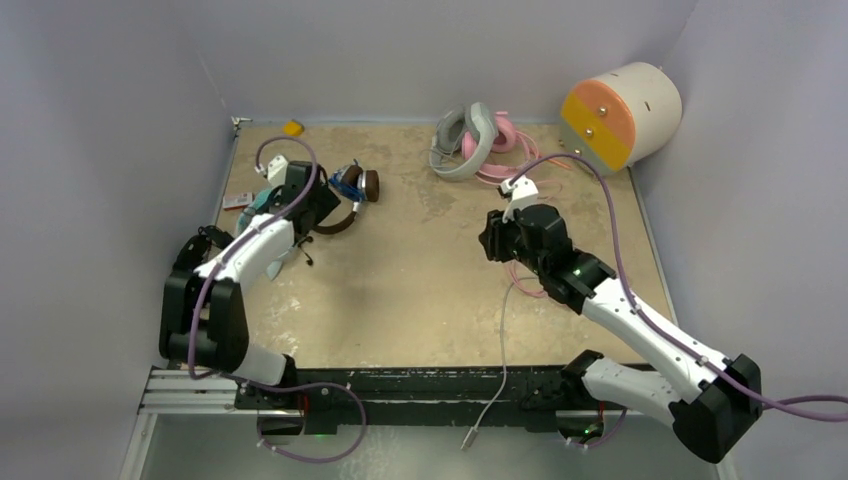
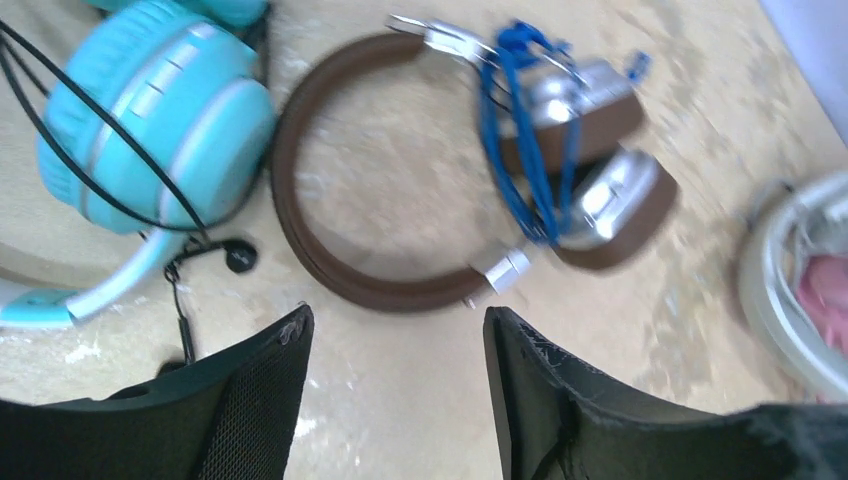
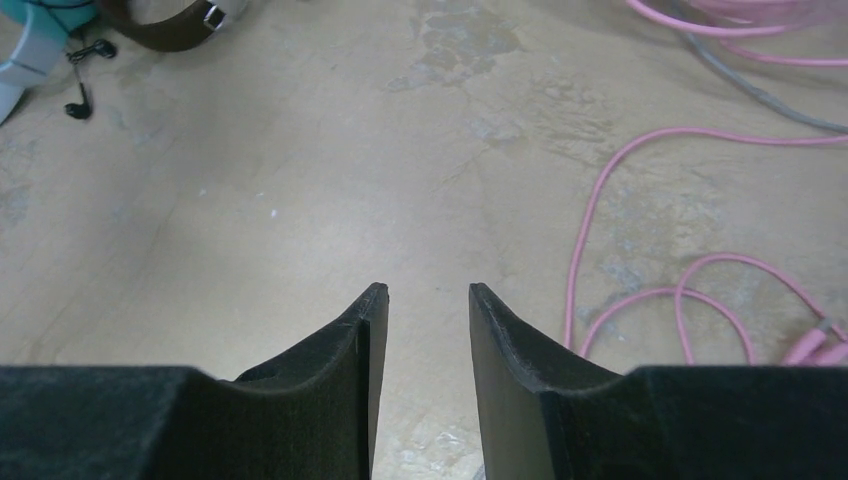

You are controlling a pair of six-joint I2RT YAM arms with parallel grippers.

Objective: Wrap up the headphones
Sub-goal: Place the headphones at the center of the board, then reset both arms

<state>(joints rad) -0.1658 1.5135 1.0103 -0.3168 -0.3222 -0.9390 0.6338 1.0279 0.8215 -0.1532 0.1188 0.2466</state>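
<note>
- Two robot arms reach over a mottled beige surface (image 1: 400, 300) with pale grey walls on three sides, seen from above and from a camera on each wrist.
- The left gripper (image 2: 395, 314) hovers at the far left of the surface. Its jaws are set wide, with only bare surface in the gap.
- Just beyond its fingertips, the brown-and-silver headphones (image 2: 300, 200) lie flat. The brown headband curves toward the gripper, and the two ear cups are folded together on the right in the wrist view.
- A blue cable (image 2: 525, 150) is wound in several turns around those ear cups.
- The teal-and-white headphones (image 2: 150, 120) lie just to the left of the brown band and seem to touch it. A thin black cable (image 2: 95, 165) crosses the teal ear cup.
- The right gripper (image 3: 427, 290) hangs well up in the air, right of the centre of the surface. Its jaws are a narrow gap apart and hold nothing.
- A pink cable (image 3: 600, 200) lies in loose loops on the surface to the right of that gripper, not touching it.
- A grey cable (image 1: 502, 350) runs from near the right gripper toward the arm bases, and its plug end lies past the near edge.
- The grey-white headphones (image 1: 458, 140) and the pink headphones (image 1: 503, 135) rest against each other at the far edge, well apart from both grippers.
- A cream cylinder (image 1: 650, 95) with an orange-and-yellow face lies on its side in the far right corner.
- A small orange object (image 1: 293, 128) sits at the far left edge.
</note>
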